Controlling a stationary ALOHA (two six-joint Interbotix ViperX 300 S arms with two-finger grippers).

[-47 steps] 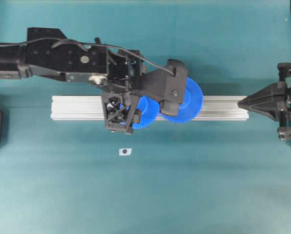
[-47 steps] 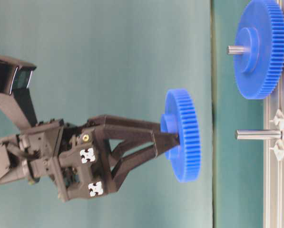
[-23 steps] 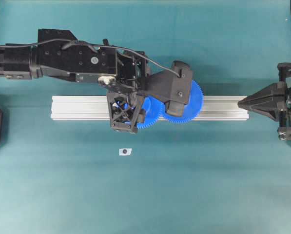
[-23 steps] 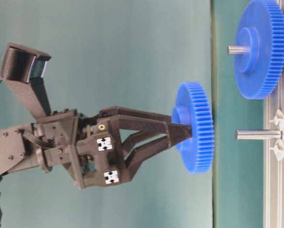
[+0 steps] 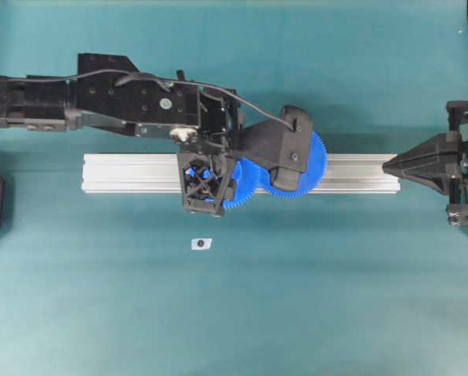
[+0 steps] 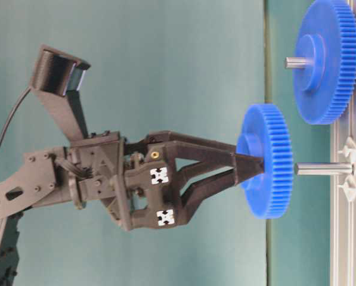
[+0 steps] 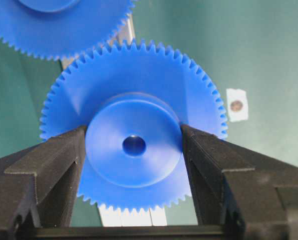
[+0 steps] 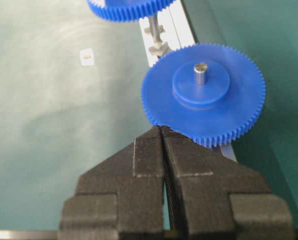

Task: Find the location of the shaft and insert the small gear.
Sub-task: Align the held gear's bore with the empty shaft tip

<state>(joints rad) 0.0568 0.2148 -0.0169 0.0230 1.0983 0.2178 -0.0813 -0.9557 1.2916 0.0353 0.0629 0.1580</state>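
The bench is covered in a plain teal mat, and an aluminium rail lies across its middle, running from the left side toward the right; black frame posts stand at the far corners, and nothing more of the room shows. There is no readable writing — only a small white tag with a dark dot on the mat, nearer the rail than the front edge, and two white cross-shaped markers on the left gripper's body. That gripper's jaws are clamped on the raised hub of the small gear, one pad on each side of the hub as the left wrist view shows. In the table-level view, which is turned on its side, the gear's flat face is nearly parallel to the rail and its dark centre hole faces the shaft, whose long axis stands straight out from the rail; the gear's bore is a little above that axis in the picture, and the shaft's free tip is just beside the gear's face — whether it has entered the hole I cannot tell. The large gear sits on its own grey pin further along the rail. The right gripper rests off the rail's right end, its jaws pressed together on nothing.
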